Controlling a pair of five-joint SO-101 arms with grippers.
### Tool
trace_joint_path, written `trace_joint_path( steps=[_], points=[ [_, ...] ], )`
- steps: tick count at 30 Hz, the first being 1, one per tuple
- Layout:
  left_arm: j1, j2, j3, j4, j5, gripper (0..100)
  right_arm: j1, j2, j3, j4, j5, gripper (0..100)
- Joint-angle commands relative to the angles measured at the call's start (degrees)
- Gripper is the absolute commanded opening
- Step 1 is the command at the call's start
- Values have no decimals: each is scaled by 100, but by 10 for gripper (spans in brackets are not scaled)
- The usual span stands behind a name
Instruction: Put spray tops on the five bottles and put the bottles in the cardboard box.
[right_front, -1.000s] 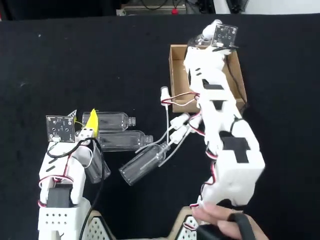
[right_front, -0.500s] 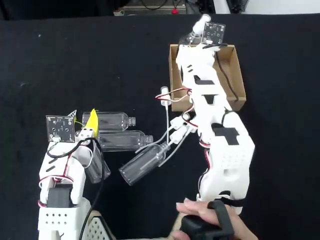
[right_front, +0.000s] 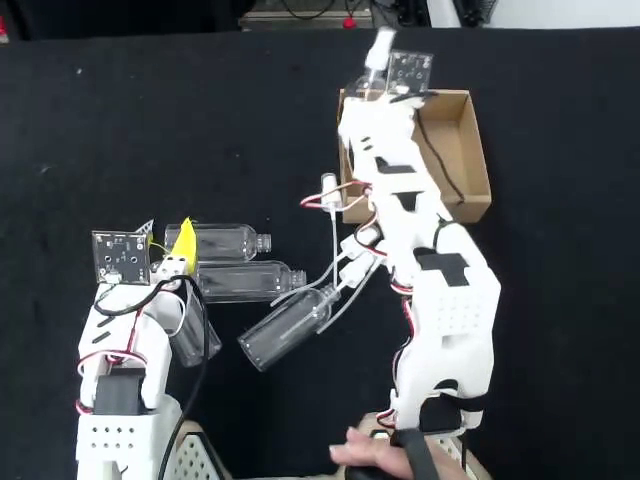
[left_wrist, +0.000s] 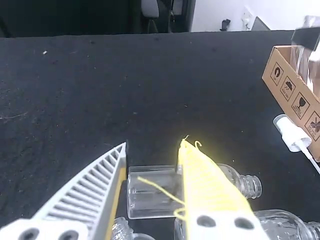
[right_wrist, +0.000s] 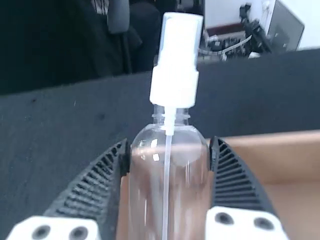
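My right gripper (right_wrist: 168, 150) is shut on a clear bottle (right_wrist: 167, 185) that carries a white spray top (right_wrist: 175, 75). In the high view this bottle (right_front: 372, 65) sticks out past the far left corner of the cardboard box (right_front: 470, 150), with the right gripper (right_front: 378, 88) over that corner. My left gripper (right_front: 165, 232) stands open over the base of a lying topless bottle (right_front: 228, 240); that bottle (left_wrist: 150, 192) lies below, between the white finger and the yellow finger. Two more bottles (right_front: 250, 280) (right_front: 290, 325) lie beside it. Loose spray tops (right_front: 328, 185) (right_front: 355, 245) lie near the box.
Another clear bottle (right_front: 190, 335) lies partly under the left arm. Thin dip tubes (right_front: 335, 235) run from the spray tops toward the lying bottles. The right arm's white body (right_front: 440, 290) stretches from the table's front to the box. Black cloth covers the table (right_front: 150, 130).
The right arm has swung left with its bottle, from over the box's far edge to its far left corner. The left arm has kept still.
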Motion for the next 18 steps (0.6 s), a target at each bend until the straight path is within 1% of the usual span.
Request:
trace_joint_path(
  steps=[1,4,7,14,16,18],
  points=[
    [-57,18,127,-141,18,166,-158,-541,154,-132,18,191],
    [-57,18,127,-141,18,166,-123,-593,207,-132,18,191],
    [-57,18,127,-141,18,166,167,-813,198,-132,18,191],
    [-48,18,127,-141,18,166,818,-1868,224,-53,9,191],
    [-57,18,127,-141,18,166,1046,-2255,198,369,9,191],
    [-57,18,127,-141,18,166,1301,-2730,189,1125,9,191]
  ],
)
